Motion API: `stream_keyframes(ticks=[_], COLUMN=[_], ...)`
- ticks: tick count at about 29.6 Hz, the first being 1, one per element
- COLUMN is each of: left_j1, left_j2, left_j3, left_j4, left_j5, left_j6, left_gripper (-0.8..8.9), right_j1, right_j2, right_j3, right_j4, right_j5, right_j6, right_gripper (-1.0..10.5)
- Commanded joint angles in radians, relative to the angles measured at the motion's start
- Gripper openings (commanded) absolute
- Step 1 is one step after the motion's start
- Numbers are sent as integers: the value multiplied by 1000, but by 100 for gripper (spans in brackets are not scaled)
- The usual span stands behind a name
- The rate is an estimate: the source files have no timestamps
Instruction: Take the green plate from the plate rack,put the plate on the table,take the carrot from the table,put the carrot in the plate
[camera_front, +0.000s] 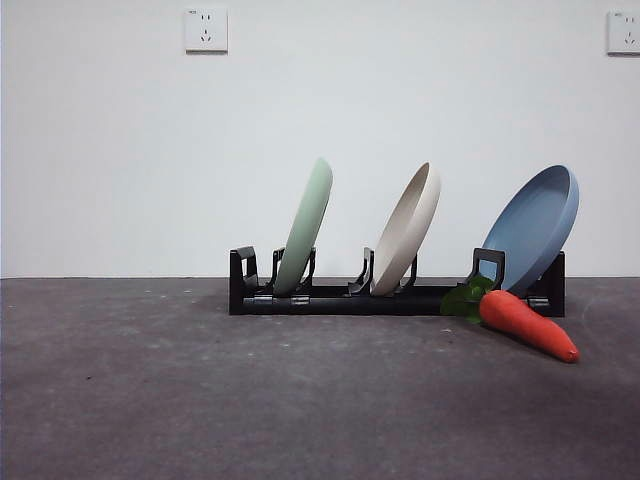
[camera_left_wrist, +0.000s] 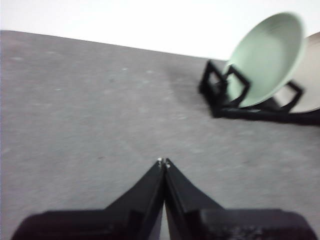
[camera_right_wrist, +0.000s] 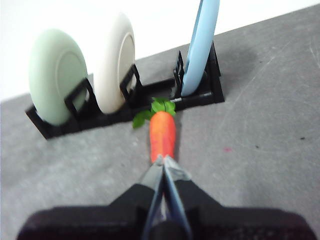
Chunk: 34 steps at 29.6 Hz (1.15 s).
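Green plate upright, leaning, in end slot of plate rack; carrot on table at rack's 5 o'clock. Left gripper pressed together, short of plate; right gripper likewise, short of carrot. Advice: spread jaws, clamp upper rim, lift clear of prongs.

A plain white wall stands behind, evenly lit. Two white wall sockets are set high on it, one socket toward the left, the other at the right edge.
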<state>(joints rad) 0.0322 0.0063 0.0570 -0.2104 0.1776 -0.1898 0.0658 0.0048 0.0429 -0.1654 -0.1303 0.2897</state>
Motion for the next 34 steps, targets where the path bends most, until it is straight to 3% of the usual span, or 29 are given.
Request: stream_keyframes(ticks=[1, 7, 10, 19, 24, 29, 31, 32, 33, 34], left_j1=[2, 2, 2, 2, 2, 2, 2, 2, 2, 2], left_j2=[-2, 43, 95, 287, 379, 455, 479, 486, 491, 497], left_j3=[62, 226, 312, 531, 621, 708, 735, 742, 749, 756], left_j4=[-13, -112, -168, -345, -458, -598, -627, -630, -634, -639], left_j5=[24, 99, 163, 397, 502, 561, 558, 557, 557, 557], left_j6=[-55, -53, -49, 50, 129, 222, 224, 218, 213, 210], left_gripper=[-8, -8, -8, -8, -8, -8, 3, 28, 145, 342], right_j1=[1, 2, 2, 2, 3, 7, 7, 7, 7, 7], right_j2=[6, 90, 164, 450, 592, 671, 682, 683, 682, 682], right_j3=[56, 196, 296, 667, 860, 971, 978, 978, 978, 978], right_j4=[13, -50, -128, -500, -761, -892, -894, -896, -898, -898], right_j5=[-3, -100, -109, -261, -266, -265, -265, -264, -264, -263], right_j6=[46, 45, 16, -275, -399, -426, -426, -425, -420, -413], right_gripper=[-11, -12, -11, -11, -11, -8, 12, 78, 215, 390])
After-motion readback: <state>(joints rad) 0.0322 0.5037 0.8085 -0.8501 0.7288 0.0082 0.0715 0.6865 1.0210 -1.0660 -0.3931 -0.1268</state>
